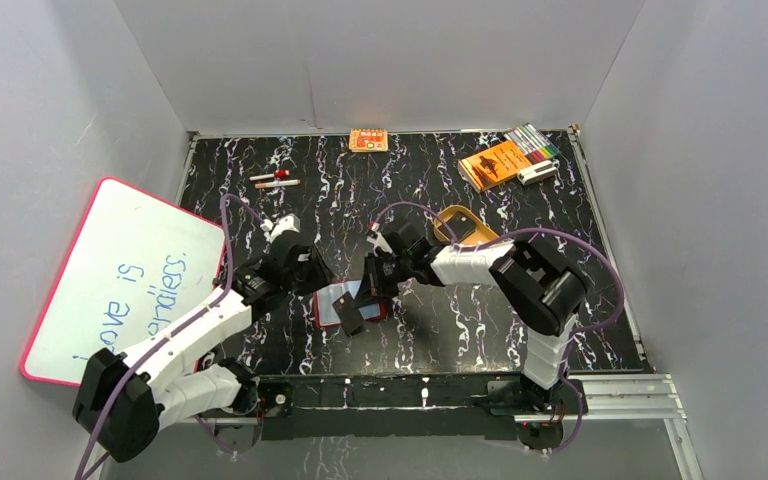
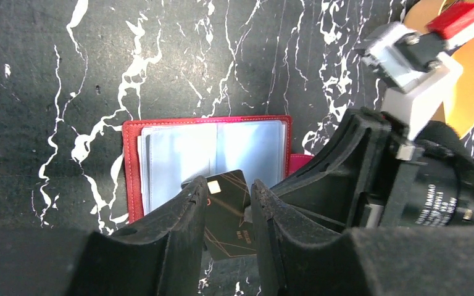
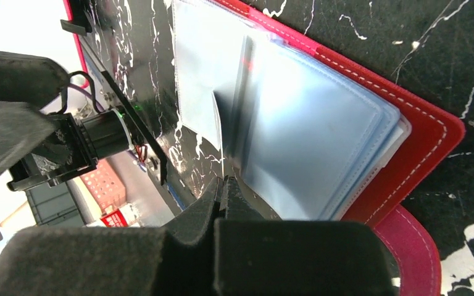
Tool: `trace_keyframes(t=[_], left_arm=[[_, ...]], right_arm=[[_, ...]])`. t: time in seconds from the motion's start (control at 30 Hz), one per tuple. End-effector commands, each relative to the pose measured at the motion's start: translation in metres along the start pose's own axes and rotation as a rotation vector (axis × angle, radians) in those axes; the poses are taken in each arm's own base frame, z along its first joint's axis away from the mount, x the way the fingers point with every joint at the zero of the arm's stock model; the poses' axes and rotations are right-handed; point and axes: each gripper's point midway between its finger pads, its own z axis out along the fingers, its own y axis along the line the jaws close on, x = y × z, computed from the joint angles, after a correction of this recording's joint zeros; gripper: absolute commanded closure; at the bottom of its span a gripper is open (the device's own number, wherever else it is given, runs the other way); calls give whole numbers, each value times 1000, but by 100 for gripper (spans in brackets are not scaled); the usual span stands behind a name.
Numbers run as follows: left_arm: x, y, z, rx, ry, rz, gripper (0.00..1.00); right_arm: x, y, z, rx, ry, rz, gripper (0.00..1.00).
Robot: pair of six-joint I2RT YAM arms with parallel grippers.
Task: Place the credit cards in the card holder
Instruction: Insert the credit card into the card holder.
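Observation:
The card holder (image 1: 332,303) lies open on the dark marbled table, red with pale bluish sleeves (image 2: 207,157) facing up. A dark credit card (image 2: 229,213) with gold lines and a chip stands tilted at the holder's near edge, its corner on the sleeves. My right gripper (image 3: 225,182) is shut on that card, with a thin edge pinched between its pads, right over the sleeves (image 3: 321,123). My left gripper (image 2: 229,185) hovers at the holder's back left corner with its fingers apart. The card shows through the gap and neither pad clamps it. In the top view the right gripper is over the holder, the left apart from it at the back left corner.
A tan oval tray (image 1: 465,225) sits just behind the right arm. An orange booklet (image 1: 493,163), markers (image 1: 532,140) and a small orange box (image 1: 368,140) lie along the back edge, with pens (image 1: 275,180) at back left. A whiteboard (image 1: 110,280) leans at the left.

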Motion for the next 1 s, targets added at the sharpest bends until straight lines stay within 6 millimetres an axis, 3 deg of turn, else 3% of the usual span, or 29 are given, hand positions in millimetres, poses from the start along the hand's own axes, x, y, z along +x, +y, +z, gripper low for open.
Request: trace_keyframes(t=[0.0,0.2,0.4,0.97], left_arm=[[16,10,10,-15,47,-3,72],[38,46,26,-144,74,-17,83],[45,64,28,-190,64,-10,86],[49,69,28,-207,69,-3,87]], right_arm=[[-22,14,-15,17,-137,-63,100],[-36,6,-36,71,-258,-52,100],[-44,2,-29,62,-250,-41,100],[-43,7,-11,-6,-188,-15,100]])
